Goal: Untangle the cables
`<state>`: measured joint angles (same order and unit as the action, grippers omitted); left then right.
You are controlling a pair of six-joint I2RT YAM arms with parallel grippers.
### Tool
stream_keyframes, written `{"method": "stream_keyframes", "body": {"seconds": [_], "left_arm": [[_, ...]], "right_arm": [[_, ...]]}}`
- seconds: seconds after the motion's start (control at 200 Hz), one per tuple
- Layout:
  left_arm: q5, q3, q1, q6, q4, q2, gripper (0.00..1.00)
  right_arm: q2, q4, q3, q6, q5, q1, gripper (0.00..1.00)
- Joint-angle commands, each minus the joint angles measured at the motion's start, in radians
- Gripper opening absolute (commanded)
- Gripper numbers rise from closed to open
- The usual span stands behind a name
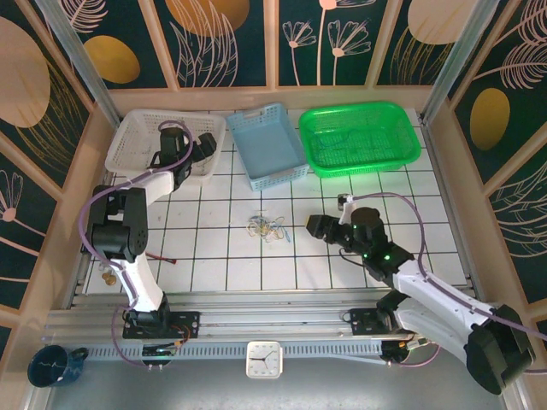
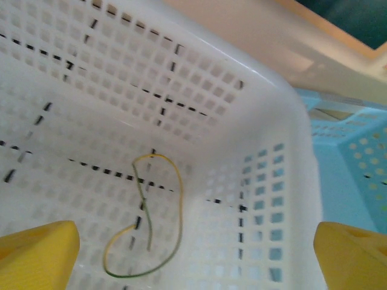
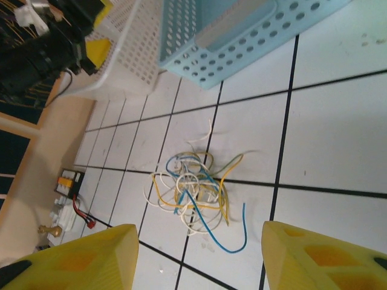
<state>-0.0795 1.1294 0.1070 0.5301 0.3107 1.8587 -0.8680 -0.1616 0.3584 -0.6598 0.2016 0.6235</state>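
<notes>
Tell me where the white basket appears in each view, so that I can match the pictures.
Top external: the white basket is at the upper left.
Left wrist: the white basket is seen from inside, its walls running from the left edge past the middle.
Right wrist: a corner of the white basket is at the upper left.
Shared landmark: the blue basket right beside it.

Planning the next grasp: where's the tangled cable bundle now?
In the top view the cables lie centrally on the tiled table, on the arms' side of the blue basket, just left of the open jaws of the right arm.
</notes>
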Motion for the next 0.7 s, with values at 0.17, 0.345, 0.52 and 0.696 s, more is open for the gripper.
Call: {"method": "stream_keyframes", "body": {"seconds": [0.17,0.345,0.52,0.696], "left_arm": [[-0.115,0.001,0.057,0.099,0.097,-0.068,0.99],[-0.119,0.009,0.057,0.104,0.076,-0.135,0.99],[-0.174,-0.029,0.06,0.128,0.061,-0.244,0.99],[-0.213,-0.136,0.097,0.15,0.069,-0.37,0.99]], "right_arm": [[-0.128,-0.076,0.04,0.03,-0.042,0.078,0.57],[-0.223,-0.072,0.058,0.056,-0.078,0.135,0.57],[-0.32,-0.073,0.079,0.082,-0.108,0.179,0.57],[-0.394,-0.088,0.1,0.092,-0.12,0.199,0.56]]}}
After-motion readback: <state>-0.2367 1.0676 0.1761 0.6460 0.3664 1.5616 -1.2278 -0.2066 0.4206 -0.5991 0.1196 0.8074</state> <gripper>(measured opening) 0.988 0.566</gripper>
